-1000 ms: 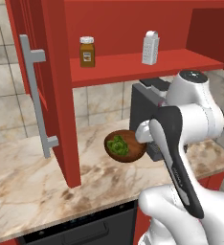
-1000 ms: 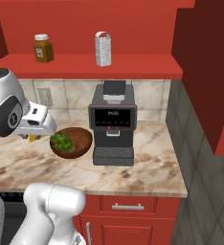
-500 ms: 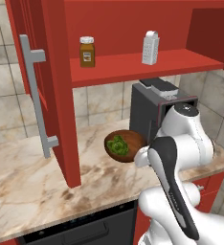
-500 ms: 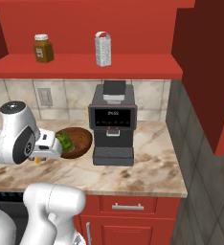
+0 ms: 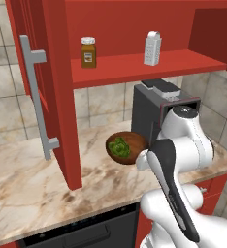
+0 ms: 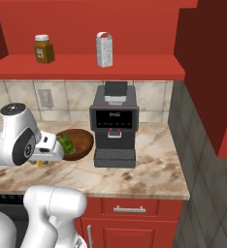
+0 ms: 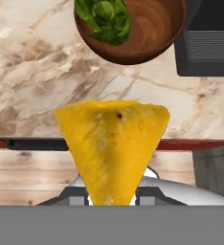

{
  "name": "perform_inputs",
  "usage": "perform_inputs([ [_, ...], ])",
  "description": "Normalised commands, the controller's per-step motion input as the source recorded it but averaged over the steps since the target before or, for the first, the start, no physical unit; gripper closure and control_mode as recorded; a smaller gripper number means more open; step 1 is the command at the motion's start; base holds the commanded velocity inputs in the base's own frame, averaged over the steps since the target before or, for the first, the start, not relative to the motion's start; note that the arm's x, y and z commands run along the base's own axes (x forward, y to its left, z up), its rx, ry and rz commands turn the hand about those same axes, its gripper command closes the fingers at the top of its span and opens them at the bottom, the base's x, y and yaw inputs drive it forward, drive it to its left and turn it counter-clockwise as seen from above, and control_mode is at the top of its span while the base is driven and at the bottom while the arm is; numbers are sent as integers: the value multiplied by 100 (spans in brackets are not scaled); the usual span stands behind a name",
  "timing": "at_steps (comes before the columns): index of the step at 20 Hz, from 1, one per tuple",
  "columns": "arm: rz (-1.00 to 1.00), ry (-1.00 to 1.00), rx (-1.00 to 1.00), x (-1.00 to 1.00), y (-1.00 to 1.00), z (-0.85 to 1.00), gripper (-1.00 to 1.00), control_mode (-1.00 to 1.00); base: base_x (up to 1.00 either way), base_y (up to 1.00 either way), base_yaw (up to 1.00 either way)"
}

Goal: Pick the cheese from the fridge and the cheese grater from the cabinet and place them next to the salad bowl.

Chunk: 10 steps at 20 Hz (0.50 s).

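Fingers [image 7: 87, 198] look clamped on the cheese [image 7: 112, 143], though it hides their tips, holding it above the table [image 7: 32, 91] edge near the salad bowl [image 7: 133, 33]. Cheese isn't set down yet; the cheese grater [image 6: 104, 49] waits on the cabinet [image 6: 86, 67] shelf.

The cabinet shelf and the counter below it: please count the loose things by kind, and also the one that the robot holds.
Brown jar: 1
Cheese grater: 1
Salad bowl: 1
Green lettuce, in the bowl: 1
Coffee machine: 1
Cheese, held in the jaws: 1
Total: 6
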Motion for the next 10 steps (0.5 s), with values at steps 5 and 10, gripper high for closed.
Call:
perform_inputs([
  [5,-40,0,0,12,0,-2,100,-100,0,0,0],
  [10,-50,1,2,8,1,-6,100,-100,0,0,0],
])
